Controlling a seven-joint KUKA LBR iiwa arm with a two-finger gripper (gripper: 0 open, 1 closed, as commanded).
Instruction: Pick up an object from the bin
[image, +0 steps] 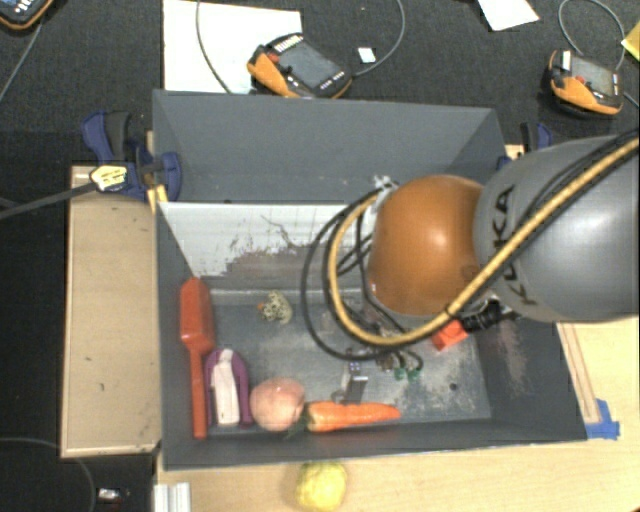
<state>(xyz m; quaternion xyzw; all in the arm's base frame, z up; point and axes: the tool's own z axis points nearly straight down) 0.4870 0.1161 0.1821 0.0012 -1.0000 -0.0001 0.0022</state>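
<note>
Approach stage: gripper (355, 381), opening indeterminate, nothing visibly held, hovers just above carrot (350, 413) by bin (320, 150) near wall; next likely needs descent astride carrot.

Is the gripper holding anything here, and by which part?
Nothing visibly held. The gripper sits just above the orange carrot by the near wall of the bin; contact cannot be told.
</note>
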